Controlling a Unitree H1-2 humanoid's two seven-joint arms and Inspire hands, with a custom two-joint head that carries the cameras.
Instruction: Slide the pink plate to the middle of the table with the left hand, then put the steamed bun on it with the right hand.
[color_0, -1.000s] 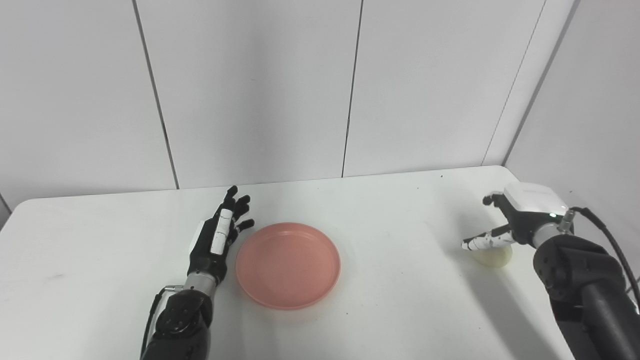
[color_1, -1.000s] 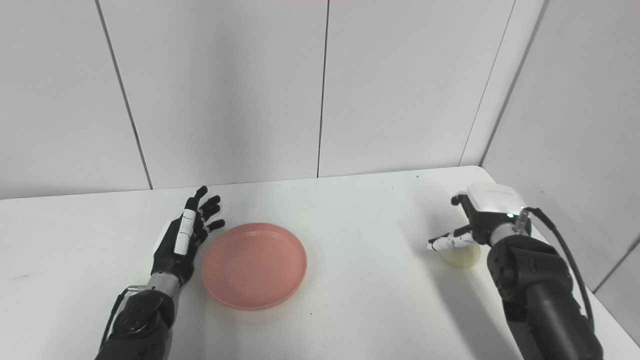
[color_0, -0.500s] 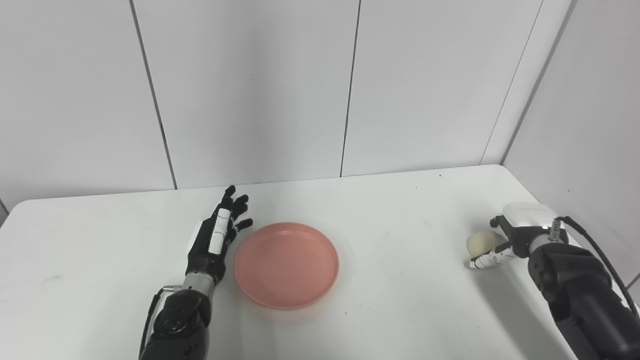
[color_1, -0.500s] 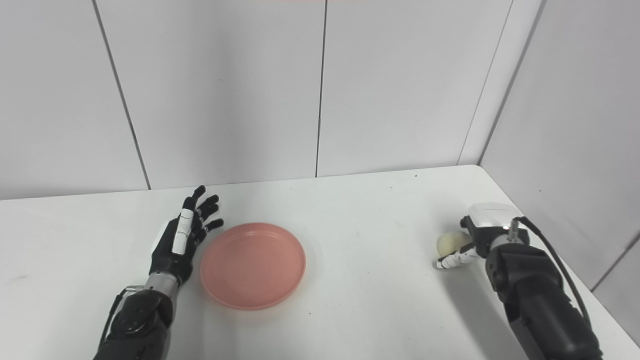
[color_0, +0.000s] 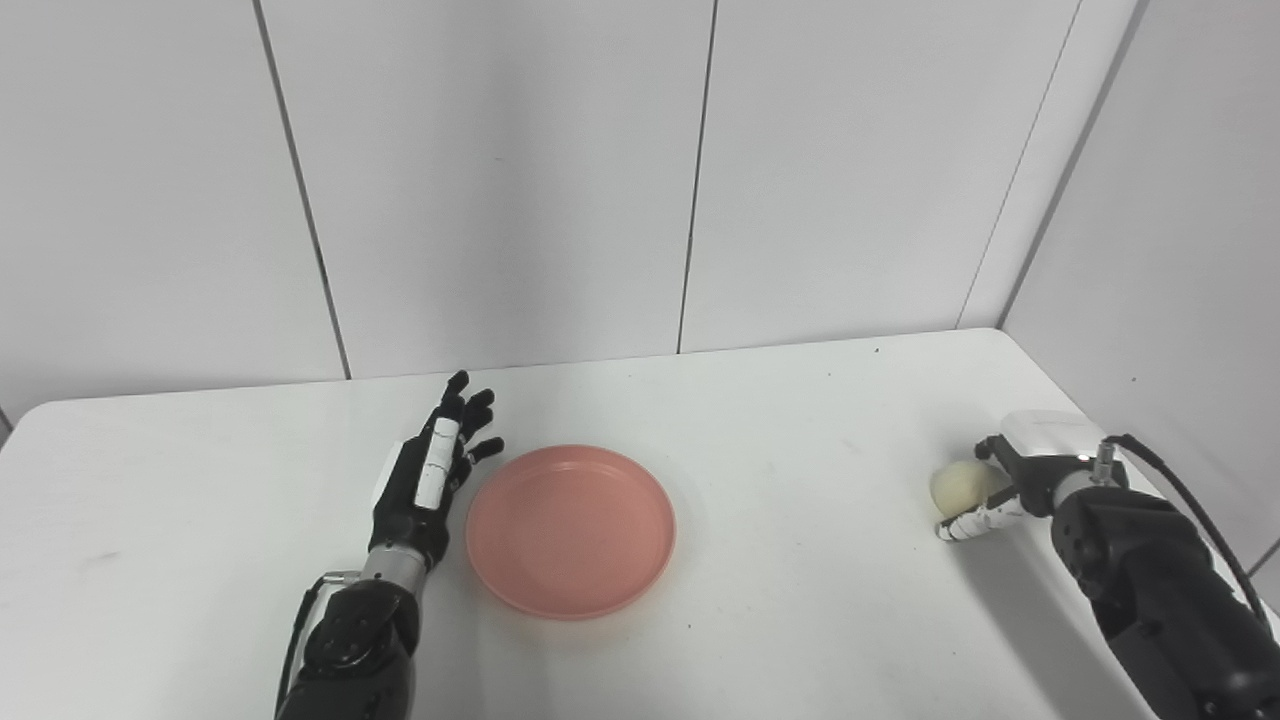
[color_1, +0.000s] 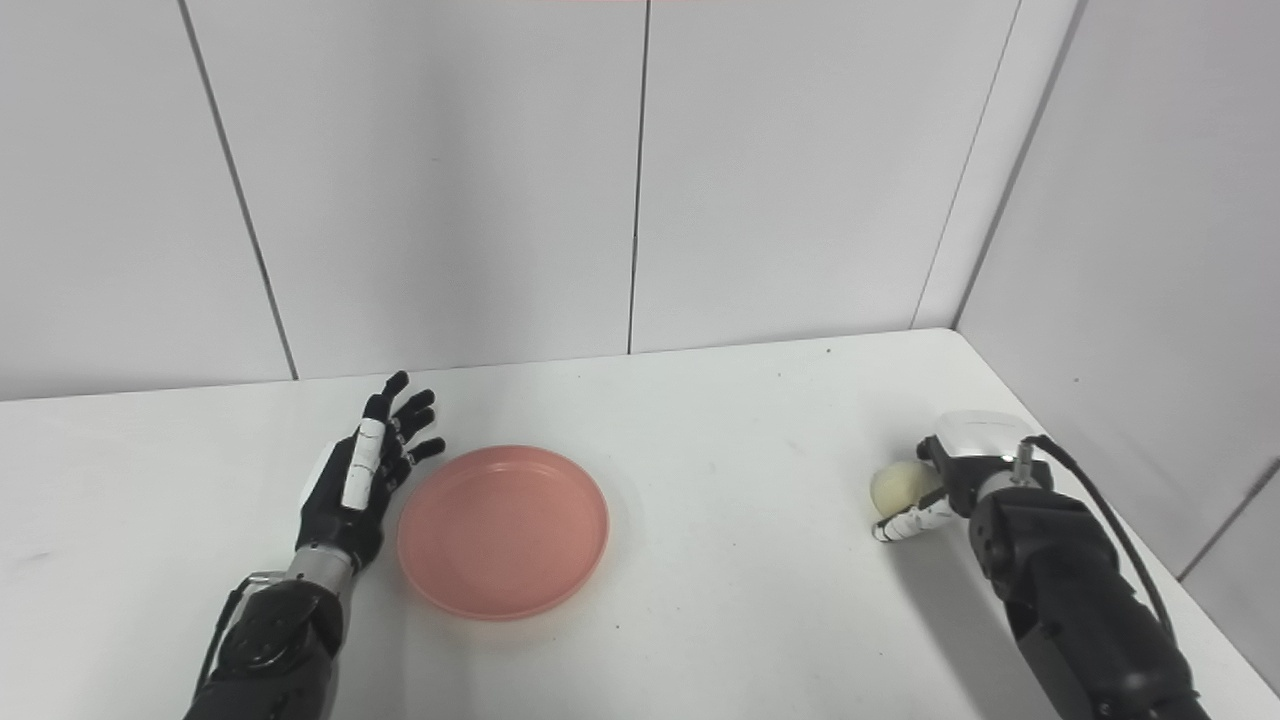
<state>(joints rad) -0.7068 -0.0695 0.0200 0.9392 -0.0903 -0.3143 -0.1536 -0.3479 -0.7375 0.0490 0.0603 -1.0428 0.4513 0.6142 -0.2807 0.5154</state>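
Note:
The pink plate (color_0: 570, 530) lies on the white table (color_0: 800, 420), a little left of the middle. My left hand (color_0: 430, 480) is open and is held on edge beside the plate's left rim, fingers pointing to the far wall. The pale steamed bun (color_0: 957, 486) sits on the table at the right. My right hand (color_0: 1020, 475) is low against the bun's right side, its thumb stretched out just in front of the bun. Its other fingers are hidden behind the bun. The bun also shows in the right eye view (color_1: 897, 487).
The table's right edge (color_0: 1200, 520) runs close by the right hand, with a wall corner behind it. A black cable (color_0: 1190, 500) loops off the right wrist. White wall panels stand behind the table.
My right hand has come down from above the bun to its right side, so the bun now shows to its left. The left hand and plate have not moved; the camera shifted slightly.

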